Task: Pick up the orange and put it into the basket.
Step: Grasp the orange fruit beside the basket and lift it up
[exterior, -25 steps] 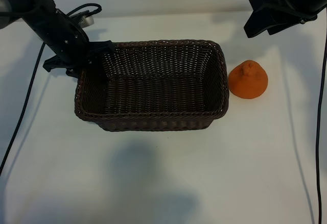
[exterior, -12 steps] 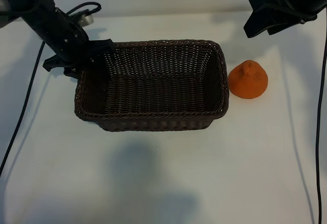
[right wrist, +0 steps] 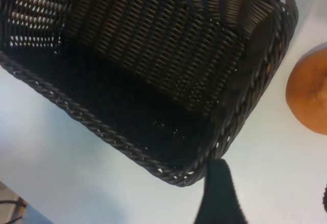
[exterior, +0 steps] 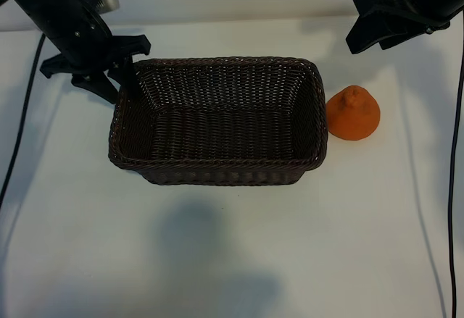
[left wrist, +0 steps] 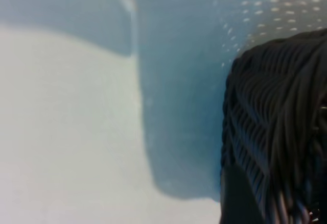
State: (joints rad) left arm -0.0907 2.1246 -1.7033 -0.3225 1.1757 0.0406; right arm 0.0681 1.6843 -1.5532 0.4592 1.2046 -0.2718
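- The large rectangular dark brown woven wicker basket (exterior: 217,121) sits mid-table on the white table (exterior: 232,260); nothing lies inside it
- The small matte orange fruit with a knobby stem end, the orange (exterior: 352,113), rests on the table just right of the basket's right wall
- The left gripper (exterior: 109,72) hovers at the basket's far-left corner, jaws parted, holding nothing
- The right gripper (exterior: 388,24) hangs above the far-right area, beyond the orange; how far its jaws stand apart cannot be told
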